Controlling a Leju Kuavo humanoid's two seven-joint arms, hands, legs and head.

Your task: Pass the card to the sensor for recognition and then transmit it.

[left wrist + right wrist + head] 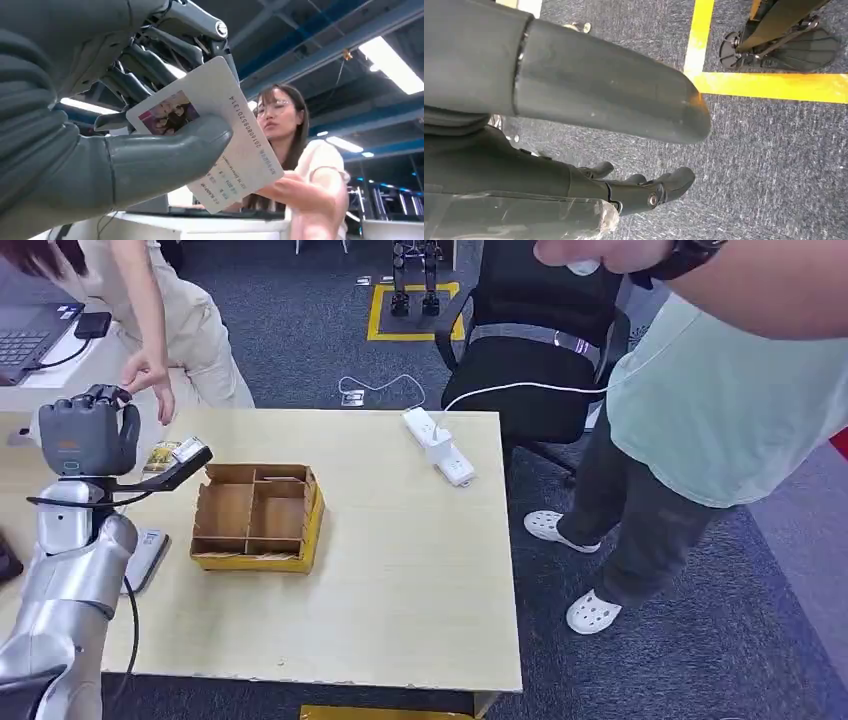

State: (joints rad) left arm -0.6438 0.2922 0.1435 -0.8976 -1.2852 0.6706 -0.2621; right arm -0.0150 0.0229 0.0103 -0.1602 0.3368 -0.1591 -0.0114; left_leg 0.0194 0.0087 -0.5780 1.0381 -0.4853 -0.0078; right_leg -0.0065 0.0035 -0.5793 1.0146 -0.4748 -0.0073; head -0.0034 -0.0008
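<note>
Pinching 1 card (227, 145), left hand (125, 100); 1 person's hand (300, 192) near

At the near left of the light wooden counter (400, 590) the silver left arm rises to its grey left robot hand (85, 435), which is seen from the back and is pinching a white card. A person's hand (150, 375) reaches down just beside it from the far left, and a yellow divided box (258, 518) sits on the counter right of the arm, with a flat white device (145, 558) close by the forearm. A white power strip (440, 447) lies near the far edge, behind it a black office chair (535, 340), and a second person in a pale green shirt (730, 400) and white clogs stands on the grey carpet at the right.
</note>
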